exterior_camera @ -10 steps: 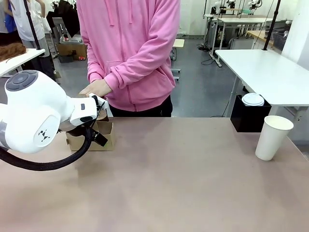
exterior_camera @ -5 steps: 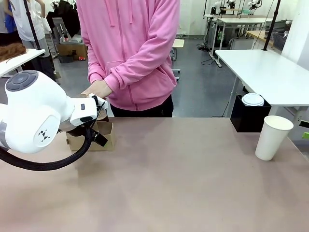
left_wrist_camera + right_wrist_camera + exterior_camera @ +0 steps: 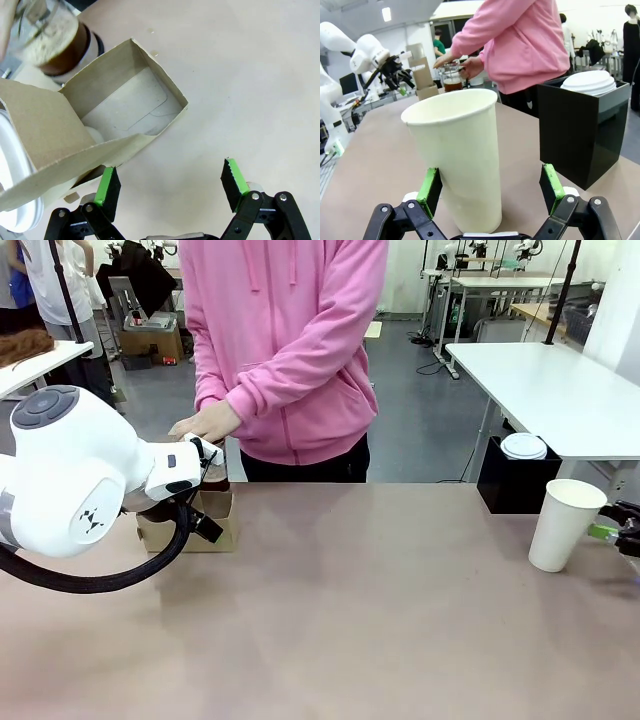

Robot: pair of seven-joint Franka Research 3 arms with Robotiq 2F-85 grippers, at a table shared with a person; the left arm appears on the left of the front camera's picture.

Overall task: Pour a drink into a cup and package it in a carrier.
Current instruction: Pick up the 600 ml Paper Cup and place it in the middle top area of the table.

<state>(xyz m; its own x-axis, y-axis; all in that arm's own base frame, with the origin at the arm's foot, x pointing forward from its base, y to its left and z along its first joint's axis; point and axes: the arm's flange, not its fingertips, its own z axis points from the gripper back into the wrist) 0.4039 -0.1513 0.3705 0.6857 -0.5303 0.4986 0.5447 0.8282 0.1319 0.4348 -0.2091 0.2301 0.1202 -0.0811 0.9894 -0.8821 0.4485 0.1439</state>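
Standing on the desk [image 3: 350,620] at far right, the cup [image 3: 565,523] is just clear of the right pincer [image 3: 490,180], spread wide and empty; the left pincer [image 3: 170,185], equally wide and empty, hovers beside the carrier [image 3: 127,150] at upper left.

— How many cups do you count on the table?
— Two: one white paper cup [image 3: 565,525], and one with a white lid in the carrier.
— And the carriers?
— One cardboard carrier [image 3: 215,518], and one glass press jug [image 3: 453,81].
— Something else?
— One black box [image 3: 512,485] with one stack of white lids [image 3: 524,446]; how many lids, I cannot tell. Two grippers: the left gripper [image 3: 170,172] and the right gripper [image 3: 490,172]. One person [image 3: 290,350] at the table, others in the background.
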